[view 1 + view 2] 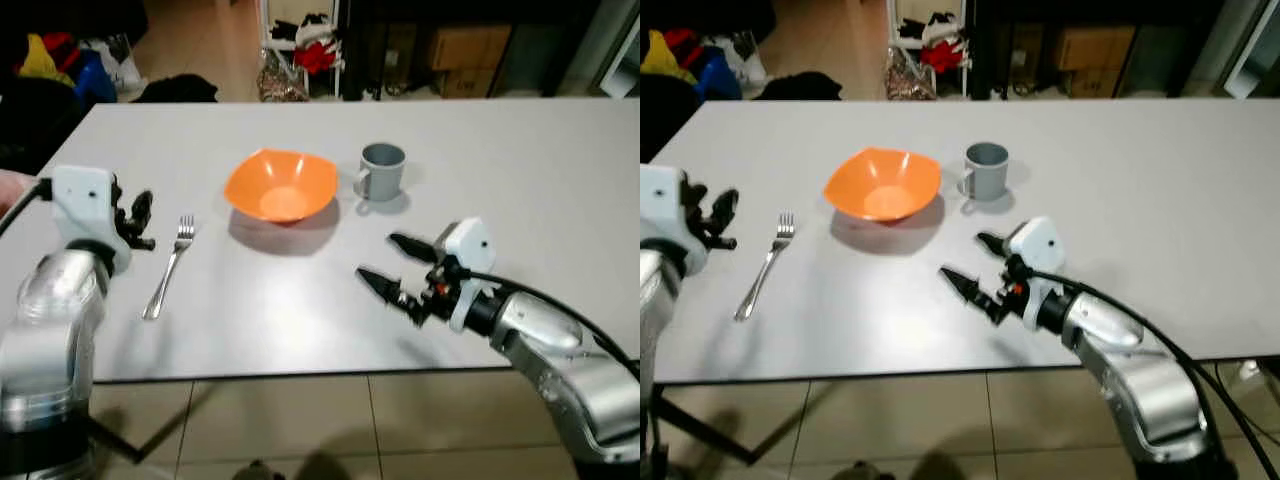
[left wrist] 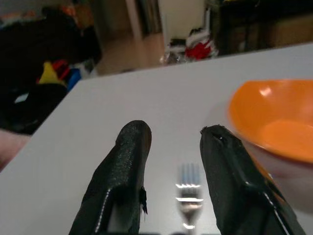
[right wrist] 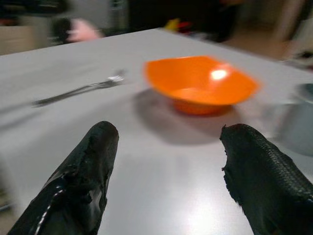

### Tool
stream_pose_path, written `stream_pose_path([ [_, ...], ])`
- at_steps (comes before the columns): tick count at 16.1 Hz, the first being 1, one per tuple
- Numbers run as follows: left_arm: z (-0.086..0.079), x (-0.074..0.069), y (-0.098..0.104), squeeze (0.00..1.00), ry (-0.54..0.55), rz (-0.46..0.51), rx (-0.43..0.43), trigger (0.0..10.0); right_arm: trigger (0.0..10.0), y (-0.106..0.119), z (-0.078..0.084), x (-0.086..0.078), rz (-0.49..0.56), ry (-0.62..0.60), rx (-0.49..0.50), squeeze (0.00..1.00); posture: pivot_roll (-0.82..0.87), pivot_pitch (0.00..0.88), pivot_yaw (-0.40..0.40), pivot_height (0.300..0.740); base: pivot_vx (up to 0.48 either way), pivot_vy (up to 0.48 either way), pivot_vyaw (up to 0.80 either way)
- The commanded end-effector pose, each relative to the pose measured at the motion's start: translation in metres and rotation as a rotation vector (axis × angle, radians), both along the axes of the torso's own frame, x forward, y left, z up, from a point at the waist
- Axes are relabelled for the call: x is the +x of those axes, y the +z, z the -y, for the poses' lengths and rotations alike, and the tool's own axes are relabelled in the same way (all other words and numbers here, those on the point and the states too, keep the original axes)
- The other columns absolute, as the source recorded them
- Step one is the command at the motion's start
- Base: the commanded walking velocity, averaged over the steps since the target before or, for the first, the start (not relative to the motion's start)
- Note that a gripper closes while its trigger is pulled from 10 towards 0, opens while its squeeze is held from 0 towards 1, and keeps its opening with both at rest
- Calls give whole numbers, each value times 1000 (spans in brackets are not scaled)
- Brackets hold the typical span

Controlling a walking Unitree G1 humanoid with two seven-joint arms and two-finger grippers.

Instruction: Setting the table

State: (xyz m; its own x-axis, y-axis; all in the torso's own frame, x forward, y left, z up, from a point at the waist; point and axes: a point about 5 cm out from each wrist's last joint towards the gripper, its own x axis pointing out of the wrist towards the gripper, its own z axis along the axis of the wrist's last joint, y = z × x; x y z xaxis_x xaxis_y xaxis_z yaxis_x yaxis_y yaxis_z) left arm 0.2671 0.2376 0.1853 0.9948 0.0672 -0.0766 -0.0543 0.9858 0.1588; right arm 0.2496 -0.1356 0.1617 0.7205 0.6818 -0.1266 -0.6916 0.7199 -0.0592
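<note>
Nearest the head camera, the right gripper (image 1: 390, 258) is hovering low over the front part of the pale grey rectangular table (image 1: 560, 180), its two long black fingers (image 3: 83, 181) spread wide and holding nothing — it is pointing toward the shallow orange plastic bowl (image 1: 281, 185). That bowl is sitting on the table's middle, with a small grey handled mug (image 1: 380, 170) standing upright just beside it on the robot's right, not touching. On the bowl's other side a slim silver metal fork (image 1: 169, 267) is lying flat, tines pointing away from the robot. Just left of the fork, the left gripper (image 1: 140, 218) is hanging above the tabletop — its black fingers (image 2: 122, 176) are standing moderately apart and empty, with the fork's tines showing between them in the left wrist view.
</note>
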Motion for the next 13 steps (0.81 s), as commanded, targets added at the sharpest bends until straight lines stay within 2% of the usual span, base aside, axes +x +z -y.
stream_pose_path([
  [1,17,-15,-9,0,-9,-38,-63,10000,10000,0,0,-1,16,-72,17,0,-72,0,56,740,0,0,800],
  [2,25,-25,-13,0,-12,-58,-106,10000,10000,-1,-2,-2,7,-93,49,0,-70,0,54,740,0,0,800],
  [3,30,-29,-15,0,-26,-68,-97,10000,10000,-1,-3,-2,9,-101,57,0,-70,0,54,740,0,0,800],
  [4,42,-42,-26,0,-29,-74,-133,10000,10000,-5,-8,-3,7,-134,73,0,-61,0,43,740,0,0,800],
  [5,48,-53,-30,0,-7,-28,-100,10000,10000,-10,-10,-4,4,-160,74,0,-57,0,38,740,0,0,800],
  [6,51,-61,-35,0,33,-29,-58,10000,10000,-14,-10,-5,1,-191,68,0,-55,0,33,740,0,0,800],
  [8,54,-72,-41,0,60,-43,-51,10000,10000,-22,-6,-7,-27,-224,65,0,-50,0,25,740,0,0,800],
  [9,60,-78,-44,0,11,-76,-3,10000,10000,-28,-2,-8,-59,-242,71,0,-47,0,27,740,0,0,800],
  [13,63,-78,-36,0,11,-30,-14,10000,10000,-31,-1,-9,-84,-245,92,0,-46,0,31,740,0,0,800],
])
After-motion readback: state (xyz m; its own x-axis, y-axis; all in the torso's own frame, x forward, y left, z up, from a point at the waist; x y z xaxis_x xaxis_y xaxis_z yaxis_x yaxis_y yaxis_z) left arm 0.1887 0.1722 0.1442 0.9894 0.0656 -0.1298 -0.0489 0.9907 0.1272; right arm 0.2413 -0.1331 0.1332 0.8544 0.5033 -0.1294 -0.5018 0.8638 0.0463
